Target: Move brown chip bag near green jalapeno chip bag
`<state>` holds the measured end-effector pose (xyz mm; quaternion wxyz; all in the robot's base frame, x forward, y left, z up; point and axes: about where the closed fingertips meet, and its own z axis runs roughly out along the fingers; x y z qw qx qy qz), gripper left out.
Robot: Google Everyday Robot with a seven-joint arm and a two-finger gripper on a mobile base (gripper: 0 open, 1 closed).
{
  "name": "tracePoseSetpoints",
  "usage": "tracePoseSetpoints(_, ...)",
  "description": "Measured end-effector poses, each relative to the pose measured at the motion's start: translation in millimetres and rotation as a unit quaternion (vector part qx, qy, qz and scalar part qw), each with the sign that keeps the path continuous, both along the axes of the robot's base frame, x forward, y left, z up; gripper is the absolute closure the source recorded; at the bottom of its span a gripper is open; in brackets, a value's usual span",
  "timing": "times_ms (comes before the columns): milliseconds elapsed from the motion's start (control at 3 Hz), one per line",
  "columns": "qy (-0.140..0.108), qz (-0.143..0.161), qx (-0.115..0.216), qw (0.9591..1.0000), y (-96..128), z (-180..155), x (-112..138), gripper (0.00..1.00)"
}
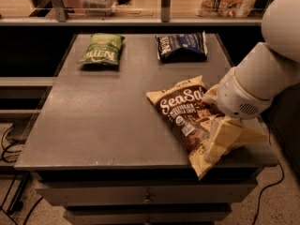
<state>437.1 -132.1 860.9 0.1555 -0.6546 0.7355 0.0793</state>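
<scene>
Gray table [103, 121]. Brown chip bag [185, 111] lies flat, front right, far from green jalapeno chip bag [101, 49] at back left. My gripper [220, 142] sits at brown bag's right side, prob. to grab it; can't tell if pinching.

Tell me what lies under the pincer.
The pincer is over the right side of the brown chip bag, by the table edge. It covers that part; any contact is hidden.
</scene>
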Motion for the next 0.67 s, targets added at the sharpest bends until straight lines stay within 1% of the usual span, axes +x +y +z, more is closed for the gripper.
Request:
tracePoseSetpoints(333,0.006,-0.006,-0.007,0.9999,-1.0,-8.3,4.7,0.41)
tracePoseSetpoints(667,-0.008,-0.010,-0.015,0.9998,-0.7,1.2,10.1,0.64)
